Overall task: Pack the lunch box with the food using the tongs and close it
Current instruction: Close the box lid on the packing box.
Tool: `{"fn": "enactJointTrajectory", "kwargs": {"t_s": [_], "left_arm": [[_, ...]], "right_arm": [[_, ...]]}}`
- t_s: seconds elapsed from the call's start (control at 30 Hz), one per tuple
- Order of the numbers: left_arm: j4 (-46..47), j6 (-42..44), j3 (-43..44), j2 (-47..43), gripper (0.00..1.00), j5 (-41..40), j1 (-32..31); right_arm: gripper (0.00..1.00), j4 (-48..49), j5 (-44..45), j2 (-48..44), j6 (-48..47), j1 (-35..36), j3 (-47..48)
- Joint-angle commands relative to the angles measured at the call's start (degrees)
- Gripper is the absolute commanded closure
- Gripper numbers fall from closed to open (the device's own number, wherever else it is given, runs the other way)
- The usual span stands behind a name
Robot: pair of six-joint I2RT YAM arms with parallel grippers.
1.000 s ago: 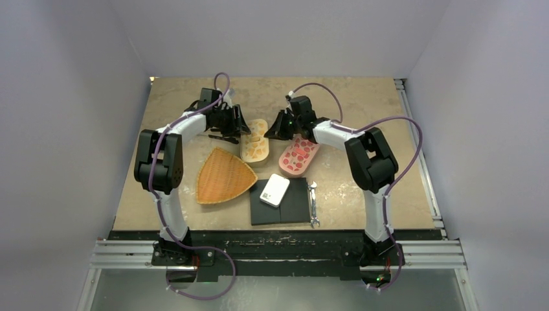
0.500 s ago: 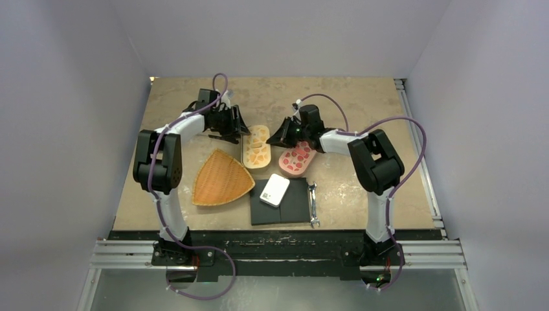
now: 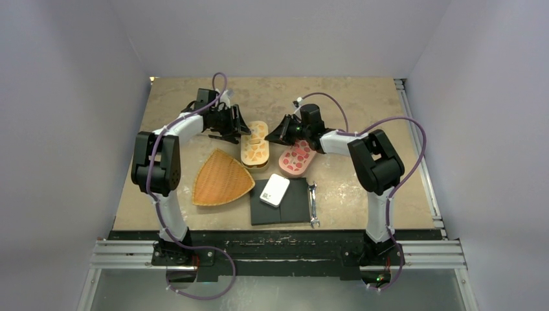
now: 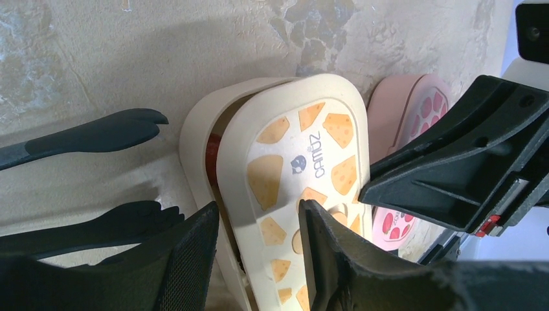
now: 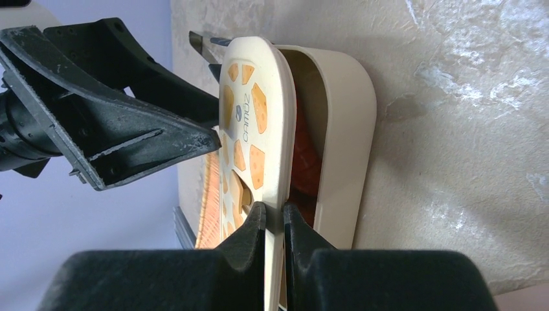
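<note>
LID ASKEW: Near the middle of the counter [image 3: 362,103], a touch toward 12 o'clock, the right pincer [image 5: 273,211] comes in from the 2 o'clock side of the cream lunch box [image 5: 346,110]. Its fingers are pressed together on the thin rim of the cheese-print lid [image 5: 249,110]. The lid rides over the box but isn't seated. Both wrist views show a gap between lid and box wall, w/ red-orange food [image 5: 304,162] inside it.

The left pincer [image 4: 259,210] stands spread over the lid at the box's 10 o'clock; can't tell if its pads touch. The tongs [image 4: 97,133] lie on the counter just beside the box, approx. 9 o'clock, tips apart and in neither pincer.

Likely trouble, judged from here:
- **Jammed rim.** Pushing down w/ the lid off-line could catch one edge on the box rim, so it jams rather than snaps shut.
- **Trapped food.** Pieces sitting high near the gap could get caught under the lid.
- **Lost grip.** The right pincer's hold is a narrow edge pinch, so a sideways load may let the lid slip or twist out.
- **Sliding box.** Nothing visibly clamps the box. A lopsided press could skid it into the tongs or the pink strawberry box [image 3: 296,157] just beside it at 4 o'clock.
- **Clash.** The two pincers work v. close across the lid, so a small overshoot by either risks a collision.
</note>
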Motion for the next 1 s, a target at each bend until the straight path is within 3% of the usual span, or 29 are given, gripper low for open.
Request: {"fn": "enactJointTrajectory", "kwargs": {"t_s": [0.0, 0.97], "left_arm": [[1.46, 0.16, -0.26, -3.0, 0.52, 1.5, 0.72], [1.73, -0.14, -0.48, -3.05, 0.52, 0.98, 0.91]], "right_arm": [[1.0, 2.34, 1.8, -2.77, 0.08, -0.17, 0.48], [1.0, 1.67, 3.26, -0.94, -0.17, 0.86, 0.13]]}}
